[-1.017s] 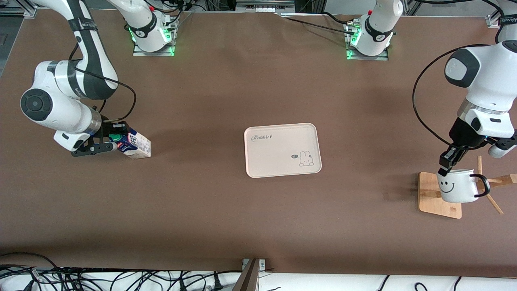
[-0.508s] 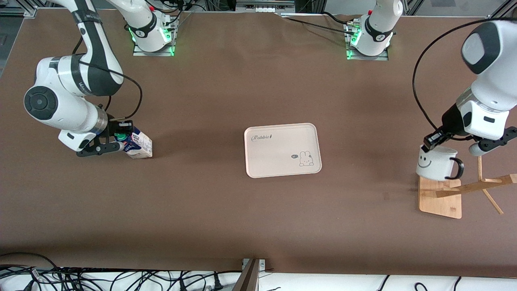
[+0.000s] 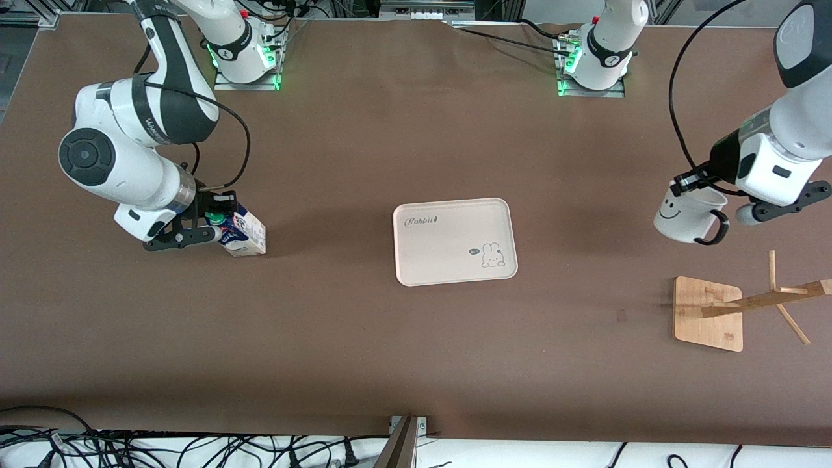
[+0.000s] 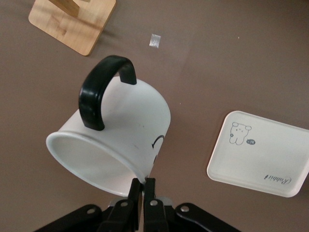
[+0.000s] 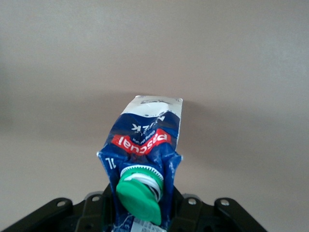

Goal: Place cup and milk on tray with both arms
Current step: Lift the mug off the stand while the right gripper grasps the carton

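The cream tray [image 3: 455, 242] with "Rabbit" lettering and a bunny lies mid-table; it also shows in the left wrist view [image 4: 260, 154]. My left gripper [image 3: 688, 181] is shut on the rim of the white smiley cup [image 3: 686, 219], holding it in the air over bare table toward the left arm's end. In the left wrist view the cup [image 4: 120, 140] hangs tilted with its black handle up, rim pinched between the fingers [image 4: 143, 186]. My right gripper [image 3: 211, 223] is shut on the top of the blue-and-white milk carton [image 3: 246, 235], toward the right arm's end; its green cap [image 5: 140, 195] shows between the fingers.
A wooden mug stand with a square base [image 3: 707, 313] and slanted pegs [image 3: 773, 298] stands nearer the front camera than the cup, at the left arm's end. Its base also shows in the left wrist view [image 4: 72, 21]. Cables lie along the table's front edge.
The left gripper lifted the cup off the stand and carried it up and away from it. The right gripper moved the milk carton a short way toward the tray.
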Controlling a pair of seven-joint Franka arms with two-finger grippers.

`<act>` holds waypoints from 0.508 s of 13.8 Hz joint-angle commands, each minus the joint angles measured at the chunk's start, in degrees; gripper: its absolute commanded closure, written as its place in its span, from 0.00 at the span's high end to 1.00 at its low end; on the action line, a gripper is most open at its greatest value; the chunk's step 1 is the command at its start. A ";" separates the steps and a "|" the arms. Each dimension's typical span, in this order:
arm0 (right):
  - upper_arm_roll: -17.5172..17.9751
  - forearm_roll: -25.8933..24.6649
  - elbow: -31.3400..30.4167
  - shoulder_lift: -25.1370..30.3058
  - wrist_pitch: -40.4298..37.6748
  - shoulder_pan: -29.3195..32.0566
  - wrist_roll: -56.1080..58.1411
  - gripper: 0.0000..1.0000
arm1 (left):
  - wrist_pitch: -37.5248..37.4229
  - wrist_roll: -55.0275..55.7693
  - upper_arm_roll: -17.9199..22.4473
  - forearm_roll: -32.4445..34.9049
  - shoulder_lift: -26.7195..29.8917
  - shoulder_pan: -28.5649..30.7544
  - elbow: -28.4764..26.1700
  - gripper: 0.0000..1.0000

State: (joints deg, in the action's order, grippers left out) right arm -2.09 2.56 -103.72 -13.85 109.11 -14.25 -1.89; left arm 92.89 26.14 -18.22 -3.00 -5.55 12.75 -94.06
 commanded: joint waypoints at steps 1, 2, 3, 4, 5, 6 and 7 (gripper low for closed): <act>-0.19 4.36 3.86 -1.79 -2.40 -4.88 -6.08 0.37 | -2.89 -0.83 -0.06 0.18 -2.10 -1.40 3.53 0.00; -0.19 5.77 5.61 -2.84 -2.41 -7.52 -9.06 0.38 | -3.15 -0.83 -0.06 0.36 -2.10 -2.02 3.53 0.00; -0.19 6.13 7.28 -3.98 -2.67 -9.72 -12.14 0.38 | -4.11 -0.83 -0.06 0.36 -2.10 -2.55 3.53 0.00; -0.19 6.49 8.87 -5.30 -2.58 -12.44 -15.82 0.38 | -4.73 -0.83 -0.06 0.71 -2.01 -3.08 3.53 0.00; -0.19 7.53 10.97 -7.14 -2.15 -15.60 -19.34 0.38 | -4.99 -0.74 -0.06 0.71 -2.01 -3.60 3.53 0.00; -0.19 8.33 14.39 -9.77 -2.06 -18.41 -22.60 0.38 | -5.69 -0.74 -0.06 0.71 -2.01 -3.69 3.53 0.00; -0.19 8.34 17.90 -12.23 -2.06 -20.53 -24.98 0.38 | -6.66 -0.83 -0.06 0.80 -2.01 -3.61 3.62 0.00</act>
State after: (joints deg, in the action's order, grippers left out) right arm -1.63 9.66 -94.19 -20.04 108.43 -31.00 -22.28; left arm 88.94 26.14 -18.27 -2.99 -6.75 9.35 -92.61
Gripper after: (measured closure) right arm 0.621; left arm 0.947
